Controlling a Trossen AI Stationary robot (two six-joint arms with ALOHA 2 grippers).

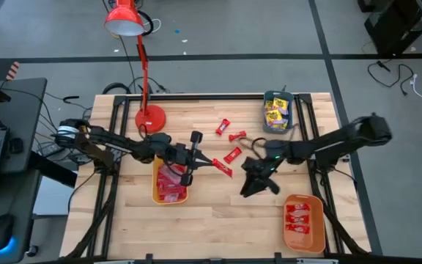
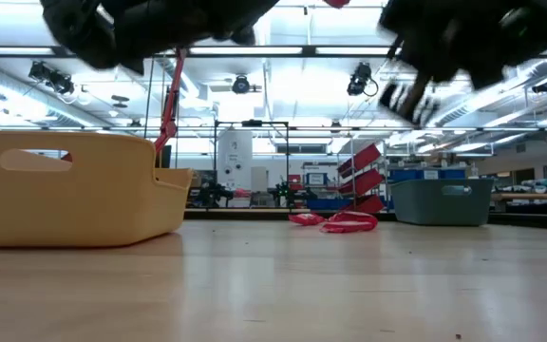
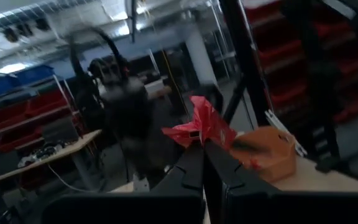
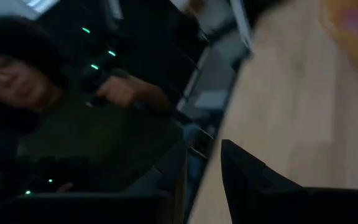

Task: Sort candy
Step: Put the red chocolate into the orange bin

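My left gripper [image 1: 205, 163] hangs over the table's middle, just right of the yellow-orange tray [image 1: 171, 183], which has red candy in it. The gripper is shut on a red wrapped candy [image 3: 201, 127]. My right gripper [image 1: 247, 189] is lifted over the middle right of the table. In the right wrist view its fingers [image 4: 247, 177] stand apart with nothing between them. Three loose red candies [image 1: 232, 155] lie flat on the wood beyond both grippers. Yellow candy fills the teal tray [image 1: 277, 114]. My left gripper pinches one end of the red candy's wrapper [image 3: 202, 142] between its two fingertips. The fingers come roughly level from the table's left. The rest of the wrapper sticks out past the fingertips toward the right [image 1: 223, 168], lifted clear of the table.
An orange tray [image 1: 302, 220] with red candy stands at the near right. A red desk lamp [image 1: 149, 116] stands at the far left, its head [image 1: 123, 20] beyond the table. A person [image 4: 73, 124] shows past the table's edge in the right wrist view. Bare wood lies along the near edge.
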